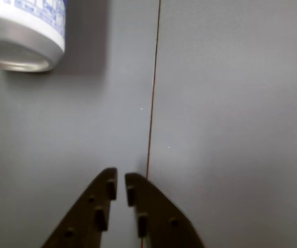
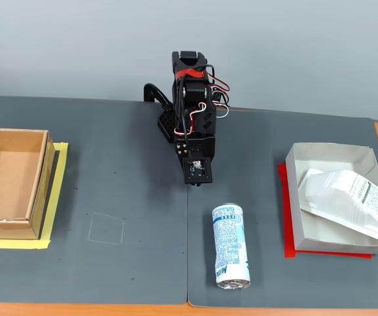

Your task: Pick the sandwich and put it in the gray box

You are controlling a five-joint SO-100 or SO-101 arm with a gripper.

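While the arm is sitting folded near the back edge of the mat, the scene is reading like this:

Arm: it is standing at the middle of the mat's back edge in the fixed view, folded down on itself, its wrist camera facing the front.
Gripper: in the wrist view the two dark fingers are coming up from the bottom edge, their tips nearly touching with only a thin slit between them, and nothing is lying in that slit; they are hanging over bare mat.
Sandwich: it is lying inside the box at the mat's right edge, tilted, one end leaning over the box's right wall.
Box: it is resting on a red sheet at the right edge of the mat, well apart from the gripper.
Can: it is lying on its side near the mat's front edge, just right of the seam; in the wrist view its rim is showing in the top left corner.
Brown box: it is sitting at the left edge, on yellow tape.
Mat: a seam is running front to back beside the gripper.
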